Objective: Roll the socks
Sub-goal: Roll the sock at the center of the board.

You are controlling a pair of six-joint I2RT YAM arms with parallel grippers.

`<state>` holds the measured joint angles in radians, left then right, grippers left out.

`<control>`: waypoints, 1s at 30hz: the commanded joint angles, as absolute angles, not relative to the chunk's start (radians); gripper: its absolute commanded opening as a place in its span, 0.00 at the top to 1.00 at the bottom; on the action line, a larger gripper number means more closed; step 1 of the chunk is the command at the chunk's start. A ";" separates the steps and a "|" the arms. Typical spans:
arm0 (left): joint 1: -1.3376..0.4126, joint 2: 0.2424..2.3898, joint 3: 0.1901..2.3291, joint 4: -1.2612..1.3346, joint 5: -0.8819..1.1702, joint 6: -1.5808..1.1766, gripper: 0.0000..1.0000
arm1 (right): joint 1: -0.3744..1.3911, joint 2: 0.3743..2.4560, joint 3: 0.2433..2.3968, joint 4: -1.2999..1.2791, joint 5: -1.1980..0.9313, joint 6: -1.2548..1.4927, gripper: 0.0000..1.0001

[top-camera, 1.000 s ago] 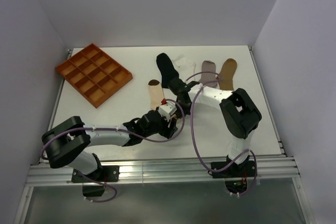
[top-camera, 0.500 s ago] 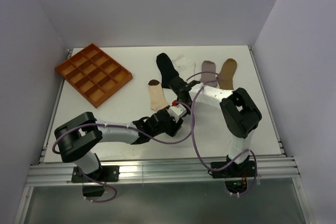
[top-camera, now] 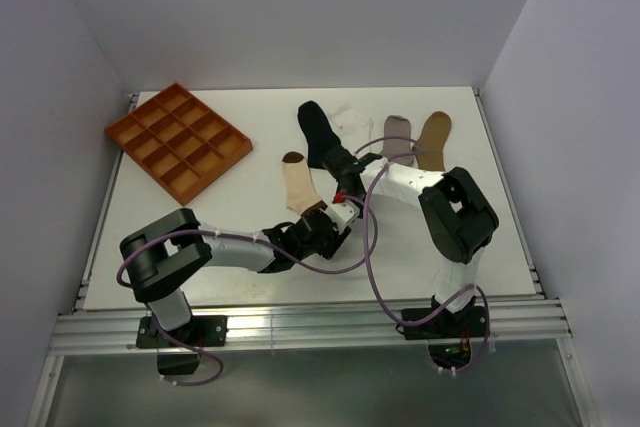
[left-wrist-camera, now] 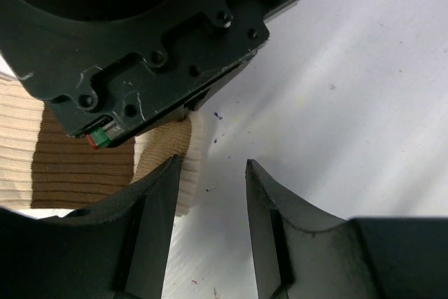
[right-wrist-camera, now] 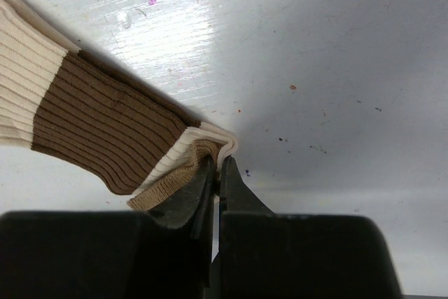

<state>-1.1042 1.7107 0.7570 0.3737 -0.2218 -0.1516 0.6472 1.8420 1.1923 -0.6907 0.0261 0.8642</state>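
A cream sock with brown bands (top-camera: 297, 183) lies on the white table, toe toward the back. My right gripper (right-wrist-camera: 218, 164) is shut on the folded edge of the cream sock's cuff (right-wrist-camera: 91, 124), low over the table. My left gripper (left-wrist-camera: 213, 162) is open just beside that cuff (left-wrist-camera: 63, 159), with the cuff's edge and bare table between its fingers; its left finger lies along the cuff's edge. The right gripper's black body (left-wrist-camera: 140, 47) hangs right in front of it. Behind lie a black sock (top-camera: 318, 132), a white sock (top-camera: 352, 122), a grey sock (top-camera: 395, 135) and a tan sock (top-camera: 433, 139).
An orange compartment tray (top-camera: 178, 140) sits at the back left. The two arms meet near the table's middle (top-camera: 335, 215), with cables looping over them. Grey walls close in the left, right and back sides.
My left arm has reached further right and forward, up to the sock's cuff, and its jaws have narrowed. The right gripper has kept its hold on the cuff.
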 commanded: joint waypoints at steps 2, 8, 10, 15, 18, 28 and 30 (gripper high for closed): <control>-1.109 1.715 0.796 0.345 -0.287 -0.156 0.52 | 0.647 1.893 1.184 -0.678 0.018 0.851 1.00; -1.109 1.691 0.785 0.339 -0.313 -0.173 0.52 | 0.646 1.894 1.181 -0.670 0.009 0.848 1.00; -1.109 1.668 0.776 0.342 -0.321 -0.175 0.50 | 0.646 1.894 1.180 -0.669 0.005 0.848 1.00; -1.109 1.637 0.787 0.325 -0.324 -0.170 0.48 | 0.646 1.893 1.178 -0.666 0.005 0.847 1.00; -1.109 1.625 0.784 0.325 -0.325 -0.172 0.47 | 0.644 1.891 1.180 -0.664 0.005 0.845 1.00; -1.109 1.667 0.779 0.325 -0.333 -0.176 0.50 | 0.644 1.890 1.180 -0.658 0.005 0.844 1.00; -1.109 1.678 0.776 0.325 -0.339 -0.179 0.50 | 0.644 1.891 1.180 -0.660 0.005 0.844 1.00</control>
